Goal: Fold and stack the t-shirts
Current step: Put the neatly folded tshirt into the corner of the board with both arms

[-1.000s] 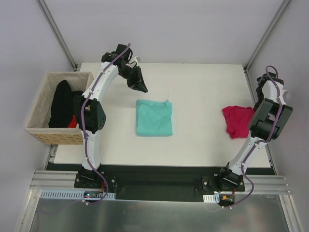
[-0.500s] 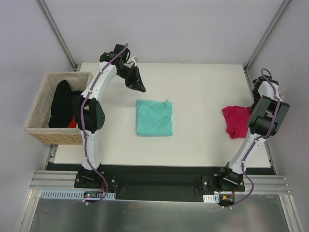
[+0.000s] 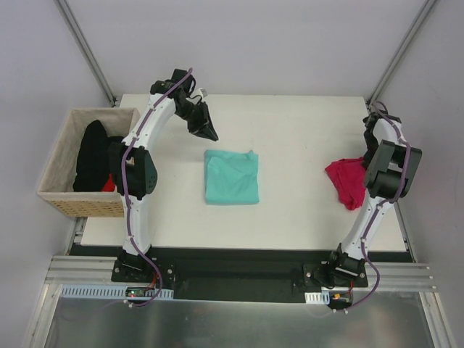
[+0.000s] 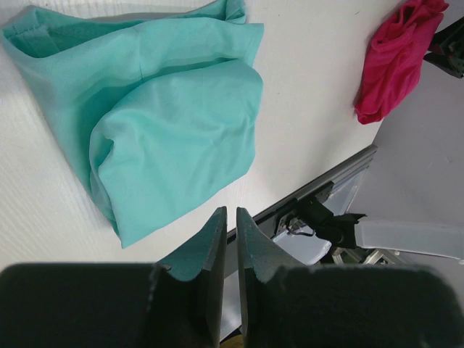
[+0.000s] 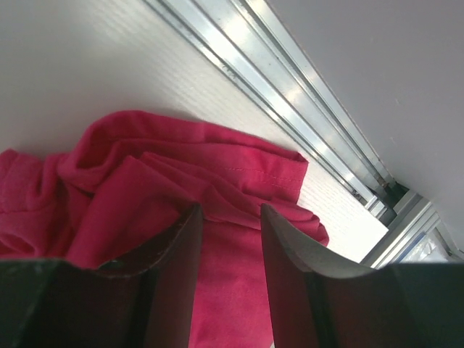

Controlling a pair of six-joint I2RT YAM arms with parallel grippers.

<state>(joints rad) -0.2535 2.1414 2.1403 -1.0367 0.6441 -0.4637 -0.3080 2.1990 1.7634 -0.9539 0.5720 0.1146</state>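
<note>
The teal-mint t-shirt (image 3: 232,176) lies folded in a rough rectangle at the middle of the table; the left wrist view shows it as the teal t-shirt (image 4: 159,109), with soft rounded folds. My left gripper (image 3: 209,133) hangs above the table behind the shirt's back-left corner. Its jaws (image 4: 230,210) are shut, with only a slit between them and nothing in it. The magenta-pink t-shirt (image 3: 346,181) lies crumpled near the right edge. My right gripper (image 3: 367,154) is down on its right side, and a bunch of magenta cloth (image 5: 239,275) fills the space between the jaws (image 5: 230,209).
A wicker basket (image 3: 58,196) stands off the table's left edge with dark clothes (image 3: 93,156) and something red inside. Aluminium frame rails (image 5: 304,94) run close along the table's right edge, beside the magenta shirt.
My right arm has swung inward, and the magenta t-shirt has slid a little to the left with it. The left gripper has hardly moved.
</note>
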